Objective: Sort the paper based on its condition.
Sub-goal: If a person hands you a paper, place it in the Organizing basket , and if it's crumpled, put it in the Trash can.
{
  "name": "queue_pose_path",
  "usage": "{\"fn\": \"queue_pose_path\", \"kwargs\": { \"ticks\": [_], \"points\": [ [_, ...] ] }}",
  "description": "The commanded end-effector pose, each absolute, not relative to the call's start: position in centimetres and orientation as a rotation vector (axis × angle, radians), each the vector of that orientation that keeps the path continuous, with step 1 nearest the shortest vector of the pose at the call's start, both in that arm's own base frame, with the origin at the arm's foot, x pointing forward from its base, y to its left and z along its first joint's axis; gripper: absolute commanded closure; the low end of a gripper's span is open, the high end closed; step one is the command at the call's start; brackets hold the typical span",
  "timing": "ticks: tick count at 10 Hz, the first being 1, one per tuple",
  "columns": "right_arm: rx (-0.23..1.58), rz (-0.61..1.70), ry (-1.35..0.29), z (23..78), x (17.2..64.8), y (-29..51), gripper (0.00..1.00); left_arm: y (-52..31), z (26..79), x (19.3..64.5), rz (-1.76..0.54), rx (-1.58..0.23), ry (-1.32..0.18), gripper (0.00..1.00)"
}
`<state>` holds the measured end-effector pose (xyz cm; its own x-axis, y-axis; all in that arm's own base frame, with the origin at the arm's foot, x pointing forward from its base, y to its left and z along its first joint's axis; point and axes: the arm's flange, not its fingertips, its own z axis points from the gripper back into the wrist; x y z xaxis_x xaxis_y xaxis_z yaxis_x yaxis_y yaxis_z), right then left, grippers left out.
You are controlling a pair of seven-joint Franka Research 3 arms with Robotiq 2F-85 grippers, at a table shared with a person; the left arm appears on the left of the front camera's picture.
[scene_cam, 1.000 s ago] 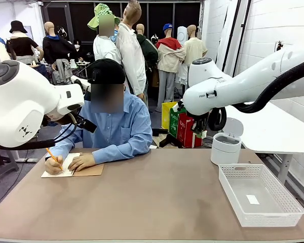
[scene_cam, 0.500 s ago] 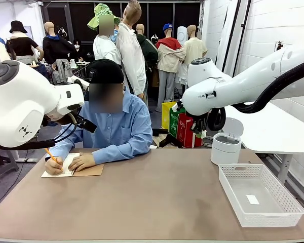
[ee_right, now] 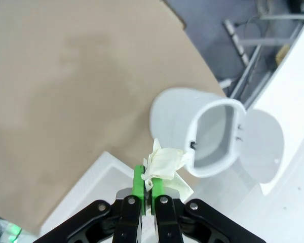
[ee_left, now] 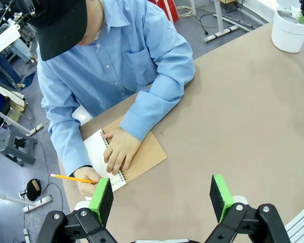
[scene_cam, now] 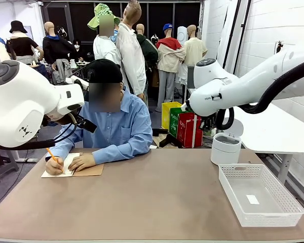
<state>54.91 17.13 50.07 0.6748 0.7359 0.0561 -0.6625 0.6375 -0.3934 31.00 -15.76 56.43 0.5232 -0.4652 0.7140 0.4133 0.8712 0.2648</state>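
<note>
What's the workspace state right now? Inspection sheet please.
Surface: brown table, no spills seen.
Job's things: crumpled paper held by the right end effector near the rim of the open white bin; white tray holds a small tag.
Clutter: spiral notebook and pencil under the person's hands.
End effectors: left end effector open, hovering over the table; right end effector shut on the paper.
Cables: black hose along the right arm.
Surroundings: person in a blue shirt writing; bags on the floor behind.
</note>
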Motion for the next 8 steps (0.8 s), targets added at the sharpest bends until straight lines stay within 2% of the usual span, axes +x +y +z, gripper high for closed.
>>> {"fn": "queue_pose_path", "kwargs": {
  "ticks": [1, 8],
  "points": [
    [-0.444, 0.728, -0.223, 49.3, 56.4, 15.7, 1.00, -15.7, 56.3, 31.0, -0.537, 0.078, -0.880, 0.00],
    [-0.512, 0.710, -0.245, 48.3, 62.5, 11.1, 1.00, -15.7, 56.3, 31.0, -0.537, 0.078, -0.880, 0.00]
  ]
}}
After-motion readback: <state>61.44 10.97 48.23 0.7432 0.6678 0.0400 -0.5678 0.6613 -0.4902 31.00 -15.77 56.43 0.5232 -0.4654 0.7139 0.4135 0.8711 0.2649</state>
